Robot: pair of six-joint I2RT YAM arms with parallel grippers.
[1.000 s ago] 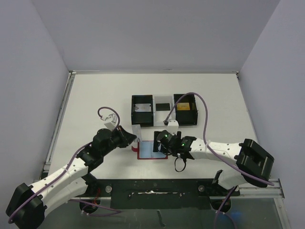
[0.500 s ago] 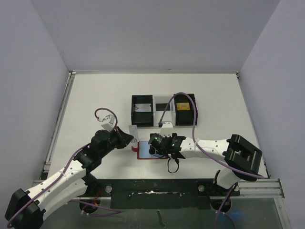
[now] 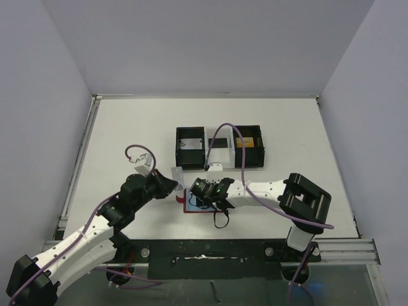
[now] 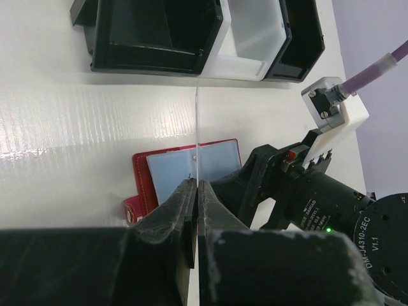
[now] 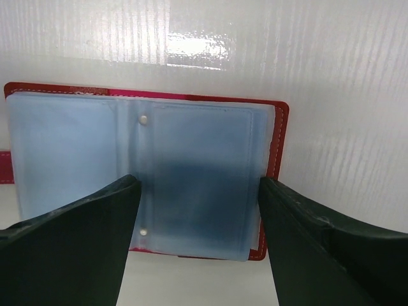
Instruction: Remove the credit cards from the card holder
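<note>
Card holder (image 5: 191, 172), red with cloudy blue plastic sleeves, lies open on ribbed desk (image 5: 331, 76); right fingers (image 5: 319, 248) spread wide above; left fingers (image 4: 169, 220) pinch a thin card (image 4: 196, 121) edge-on.

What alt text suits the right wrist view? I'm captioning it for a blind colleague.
The red card holder lies open on the white table, blue-grey sleeves up. The right gripper's dark fingers hover spread over it, one at each side.

The card holder (image 5: 191, 172) is red, lined pale blue; the credit card (image 3: 179, 176) beside it is pale grey; the tray (image 3: 178, 148) beyond is black, white-centred.
</note>
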